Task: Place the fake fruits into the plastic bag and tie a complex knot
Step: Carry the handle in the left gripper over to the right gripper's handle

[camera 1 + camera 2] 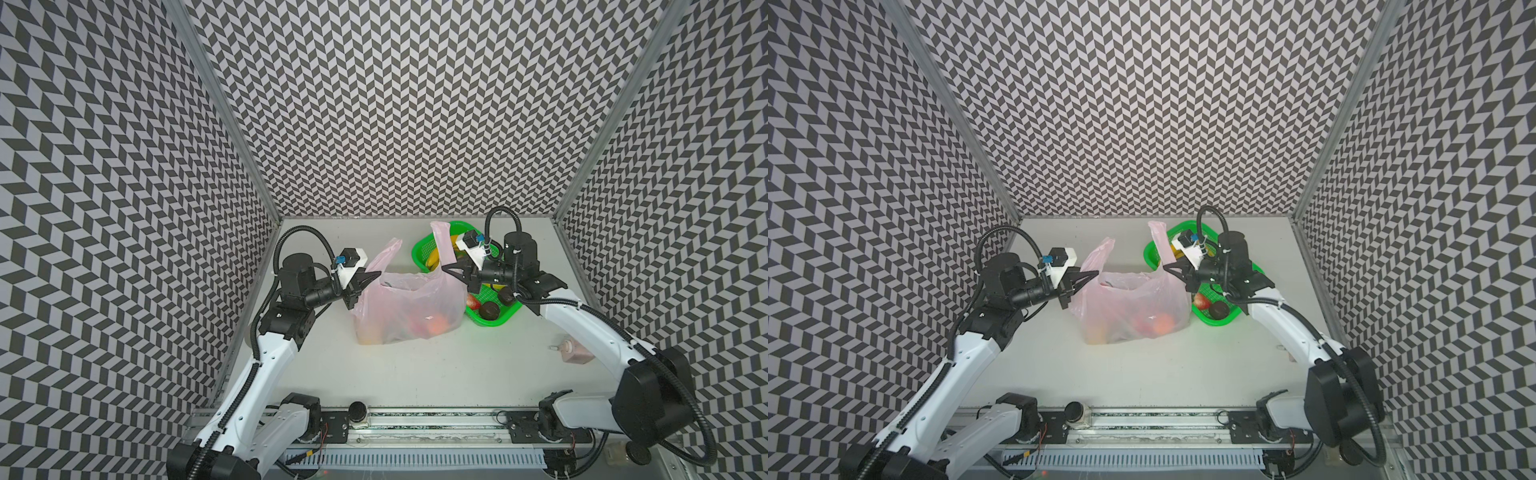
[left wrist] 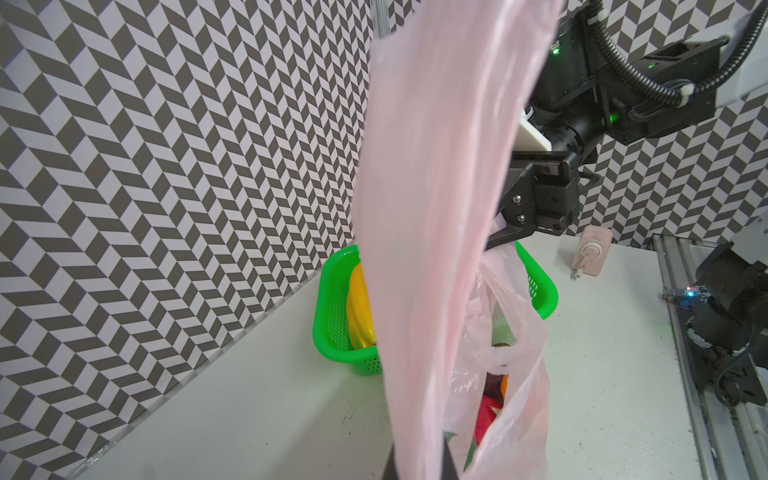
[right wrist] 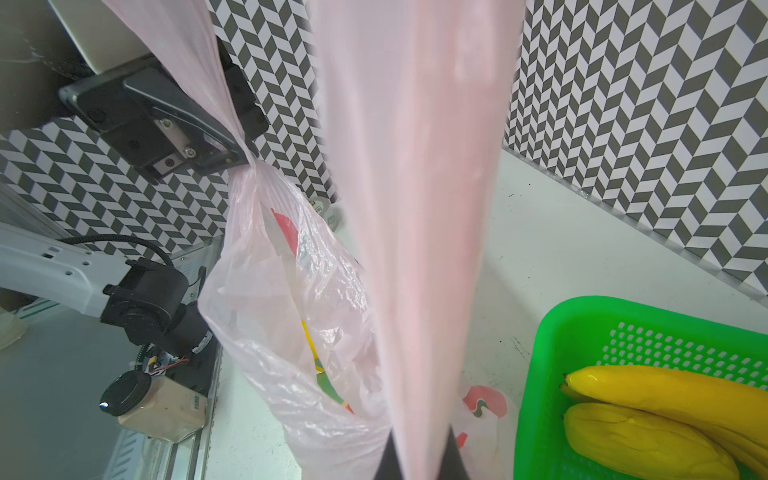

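Here we are reaching both arms inward from the lower corners in both top views, elbows bent and wrists level. Our left gripper [image 1: 377, 274] and right gripper [image 1: 444, 269] are each pinching shut on one of the handles [image 1: 440, 241] of the plastic bag [image 1: 409, 307]. The bag is sitting mid-frame on the table [image 1: 415, 374] between them, its long axis running left to right, mouth facing up and handles rising steeply. Fake fruits [image 1: 434, 326] are lying inside, with bananas [image 1: 432, 259] in the green basket [image 1: 494, 323] just to its right.
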Controlling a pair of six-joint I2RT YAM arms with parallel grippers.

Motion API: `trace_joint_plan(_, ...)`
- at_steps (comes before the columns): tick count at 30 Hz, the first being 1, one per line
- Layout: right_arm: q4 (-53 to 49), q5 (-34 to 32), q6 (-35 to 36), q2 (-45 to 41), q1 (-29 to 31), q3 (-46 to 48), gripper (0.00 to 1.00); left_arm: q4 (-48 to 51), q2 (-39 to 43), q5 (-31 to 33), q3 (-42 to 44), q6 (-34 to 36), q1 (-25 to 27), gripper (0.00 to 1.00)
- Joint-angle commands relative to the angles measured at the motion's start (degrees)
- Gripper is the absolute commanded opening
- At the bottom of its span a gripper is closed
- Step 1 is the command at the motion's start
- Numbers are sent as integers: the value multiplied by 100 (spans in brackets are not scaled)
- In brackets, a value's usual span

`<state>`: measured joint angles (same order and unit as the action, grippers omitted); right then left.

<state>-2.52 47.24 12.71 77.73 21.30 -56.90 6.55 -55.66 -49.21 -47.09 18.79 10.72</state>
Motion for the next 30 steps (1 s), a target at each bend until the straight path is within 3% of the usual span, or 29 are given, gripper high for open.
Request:
trace_joint_plan(1, -41, -7, 435, 68, 122, -234, 0, 335, -119, -291, -262, 510, -9, 0)
trace_joint_plan(7, -522, -101, 993, 289, 371, -639, 0, 752, -329, -303, -490, 915, 187, 0)
trace_joint_plan(12, -1030, -101, 1374, 548, 485, -1058, 0, 1190, -518, 48, -681, 1277, 550, 0)
trace_joint_plan(30, -1155, 212, 1622, 661, 643, -1148, 1, 2463, -1441, 580, -1572, 1819, 1163, 0)
